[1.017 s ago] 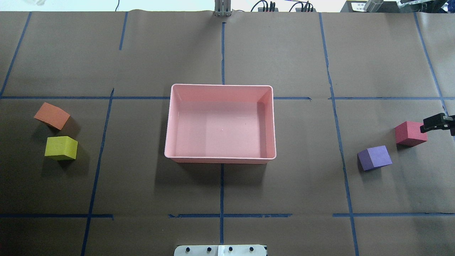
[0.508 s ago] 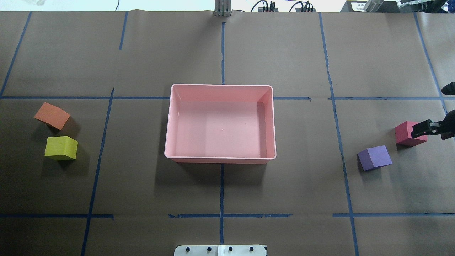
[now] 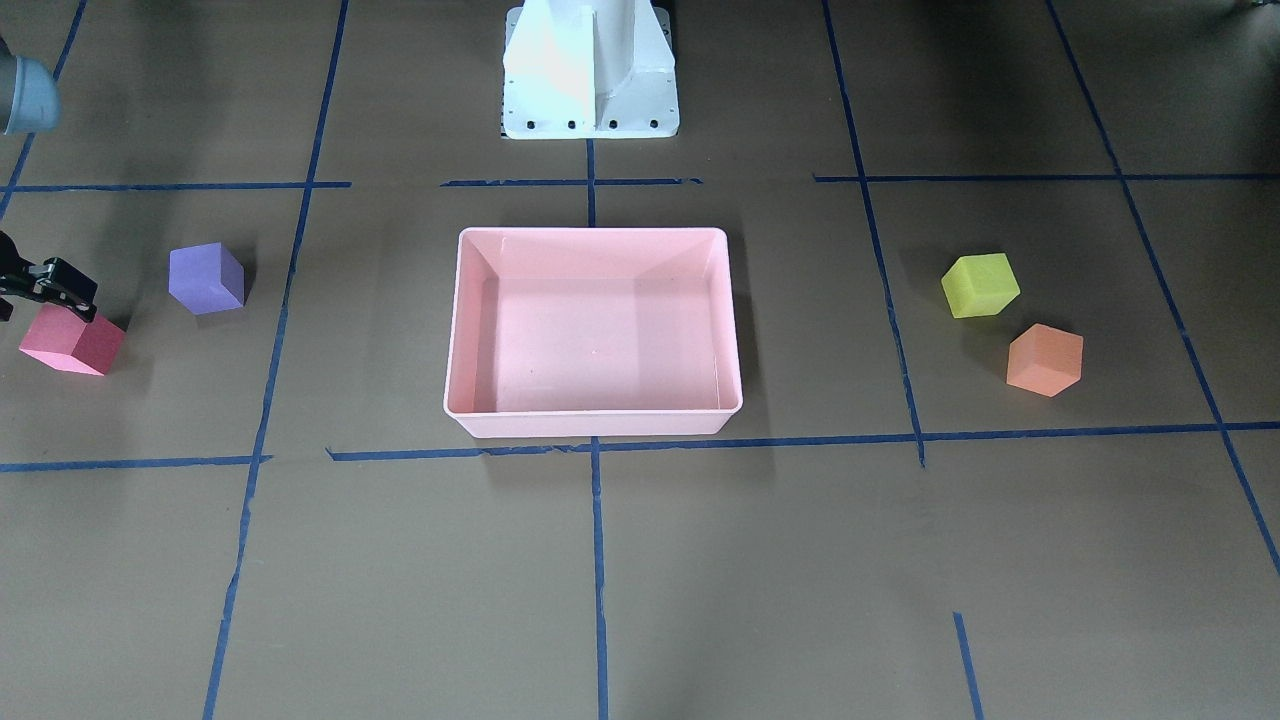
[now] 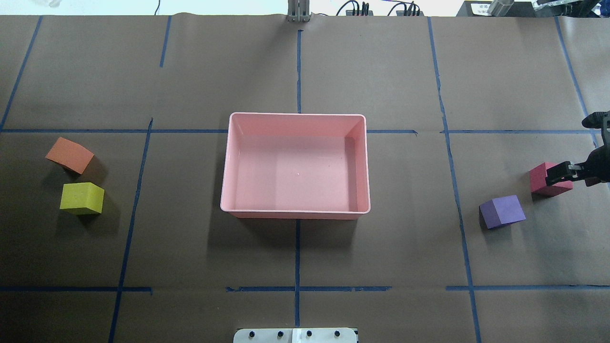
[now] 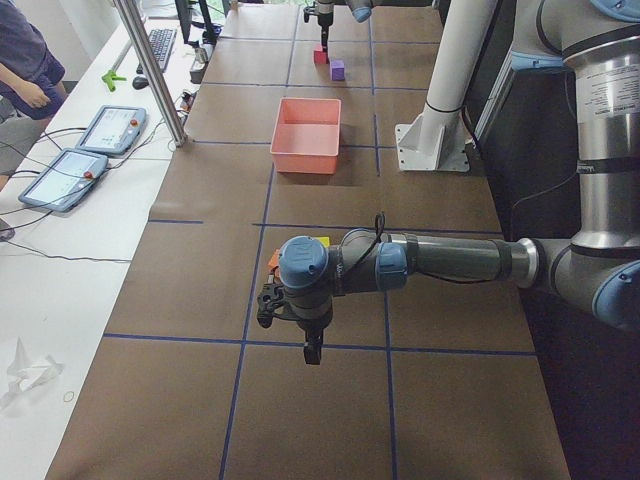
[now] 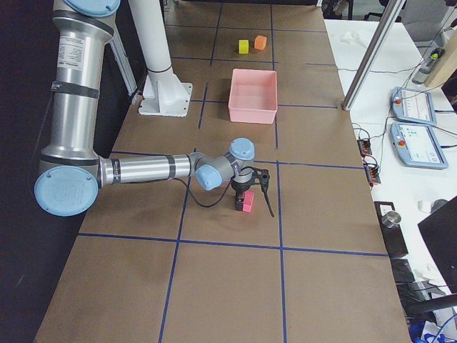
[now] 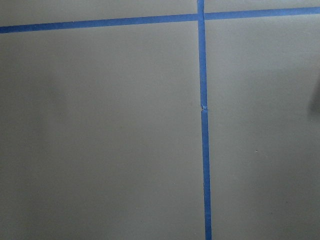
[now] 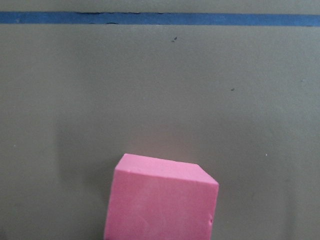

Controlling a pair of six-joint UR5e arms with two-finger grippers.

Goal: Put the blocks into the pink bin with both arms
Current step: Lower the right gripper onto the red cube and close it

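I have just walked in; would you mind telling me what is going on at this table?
The robot is meant to put four blocks into the pink bin, which is empty. The right gripper is at the pink-red block, near the purple block; a grip is not clear. The orange block and yellow-green block lie on the opposite side, where the left gripper hangs above the table.
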